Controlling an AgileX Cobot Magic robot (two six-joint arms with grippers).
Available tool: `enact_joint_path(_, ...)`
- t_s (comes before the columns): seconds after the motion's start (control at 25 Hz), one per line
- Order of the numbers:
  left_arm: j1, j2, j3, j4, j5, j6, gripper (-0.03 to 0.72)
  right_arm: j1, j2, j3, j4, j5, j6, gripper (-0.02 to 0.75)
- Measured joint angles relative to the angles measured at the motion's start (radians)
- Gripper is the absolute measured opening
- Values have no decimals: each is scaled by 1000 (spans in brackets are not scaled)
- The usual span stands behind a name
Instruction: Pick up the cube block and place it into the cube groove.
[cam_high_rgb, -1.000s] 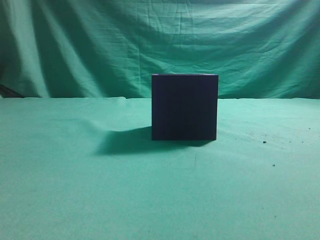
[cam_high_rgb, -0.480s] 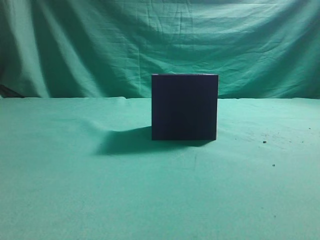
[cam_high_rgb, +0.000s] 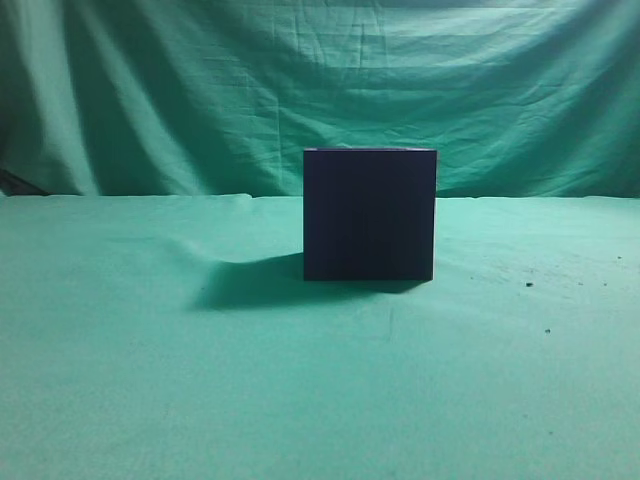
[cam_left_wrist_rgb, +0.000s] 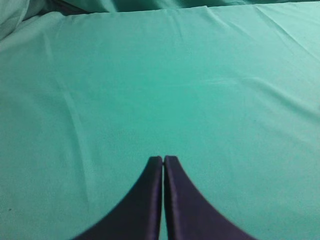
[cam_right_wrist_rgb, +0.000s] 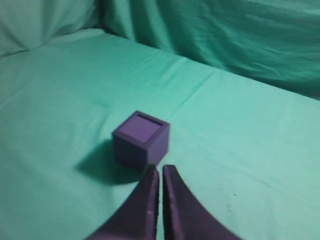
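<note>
One cube groove (cam_high_rgb: 369, 214) upright on green cloth (cam_high_rgb: 150, 390), top recess filled flush by cube block (cam_right_wrist_rgb: 143, 128), left gripper (cam_left_wrist_rgb: 163, 159) fingers pressed together over bare cloth, right gripper (cam_right_wrist_rgb: 159, 169) fingers nearly touching, well away from groove.

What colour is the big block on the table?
The block is very dark purple, almost navy; the exterior view shows it best.
</note>
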Motion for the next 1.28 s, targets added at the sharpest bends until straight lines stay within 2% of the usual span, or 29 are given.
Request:
enact_joint_path(0.36,0,0,0,0,0,0,0,-360,-185,348,20,-377,-4,0)
enact_joint_path(0.56,0,0,0,0,0,0,0,-482,-256,526,29,-520,-4,0)
enact_joint_path(0.8,0,0,0,0,0,0,0,-545,-260,674,89,-538,-4,0)
enact_joint_path(0.88,0,0,0,0,0,0,0,-548,-260,678,95,-509,-4,0)
enact_joint_path(0.92,0,0,0,0,0,0,0,-548,-260,678,97,-489,-4,48)
enact_joint_path(1.28,0,0,0,0,0,0,0,-548,-260,679,99,-464,-4,48)
